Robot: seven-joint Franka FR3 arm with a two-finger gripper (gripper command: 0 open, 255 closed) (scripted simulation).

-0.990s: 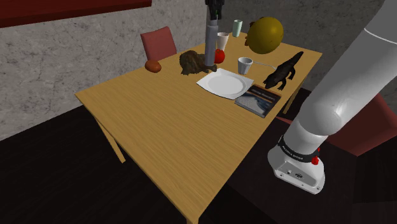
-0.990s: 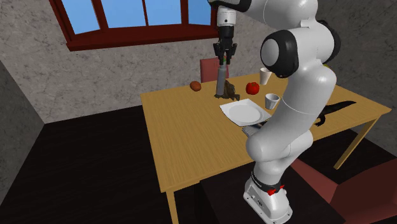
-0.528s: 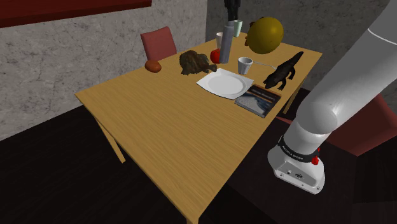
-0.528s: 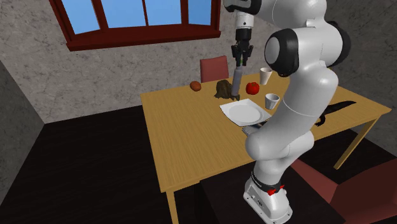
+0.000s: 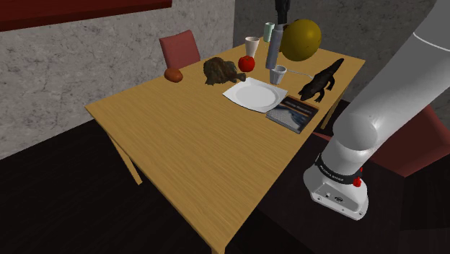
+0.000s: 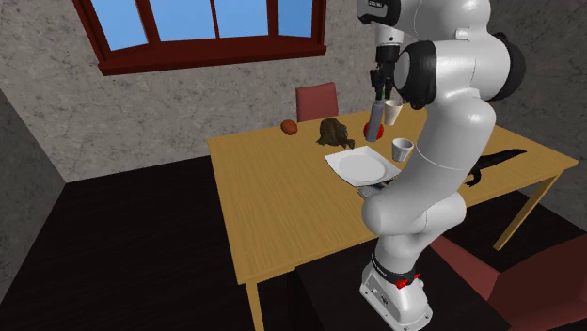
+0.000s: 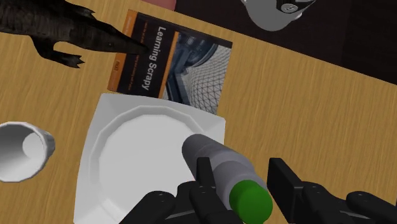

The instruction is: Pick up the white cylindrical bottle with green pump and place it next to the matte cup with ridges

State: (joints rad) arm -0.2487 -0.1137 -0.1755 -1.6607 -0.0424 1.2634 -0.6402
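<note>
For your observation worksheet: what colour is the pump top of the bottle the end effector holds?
Green pump top on a grey bottle; clearest in the wrist view.

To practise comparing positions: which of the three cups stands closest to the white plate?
The short grey cup, just beside the plate; the white cup and pale green cup stand farther back.
</note>
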